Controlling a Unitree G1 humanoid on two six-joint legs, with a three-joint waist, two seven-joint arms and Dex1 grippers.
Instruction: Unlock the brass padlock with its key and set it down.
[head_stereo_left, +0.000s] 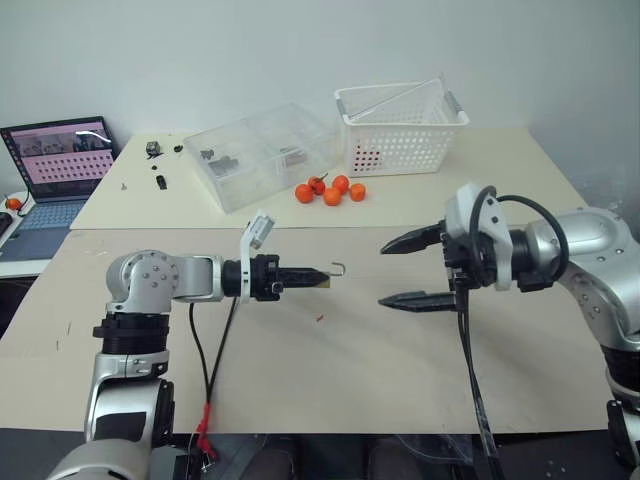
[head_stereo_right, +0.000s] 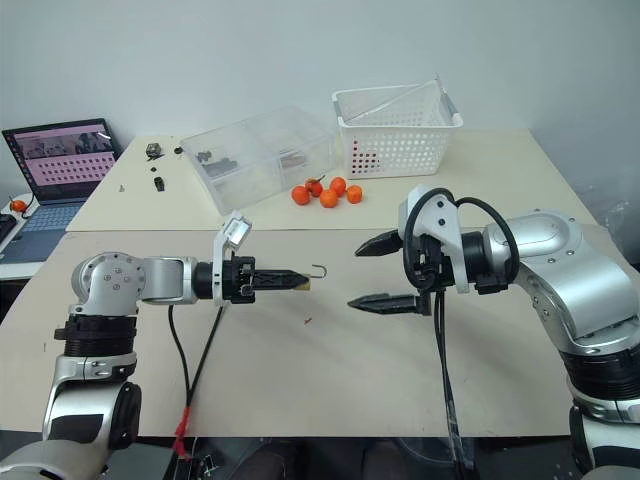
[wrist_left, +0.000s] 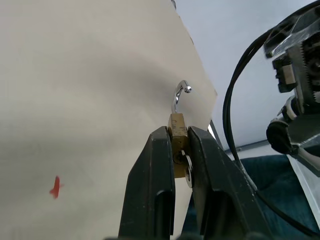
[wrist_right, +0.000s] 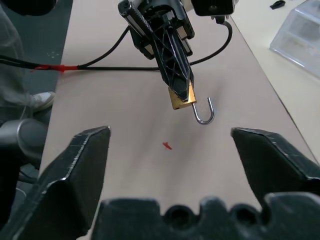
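From the head, one left tool (head_stereo_left: 318, 279) is clamped on one brass padlock (head_stereo_left: 325, 279), held above the pale worktop (head_stereo_left: 330, 380), its thin silvery shackle (head_stereo_left: 338, 268) swung open as a hook; the right tool (head_stereo_left: 400, 271) hangs just beside it with its two black fingers wide apart and empty. Behind lie five round oranges (head_stereo_left: 331, 190), one white lattice basket (head_stereo_left: 401, 128), one clear plastic box (head_stereo_left: 262, 152) and one laptop (head_stereo_left: 58, 170). The left wrist view shows the small rectangular golden body pinched between smooth black fingers (wrist_left: 155, 185), a silvery key (wrist_left: 188, 170) at its base. The right wrist view shows a tiny red speck (wrist_right: 167, 145) on the worktop.
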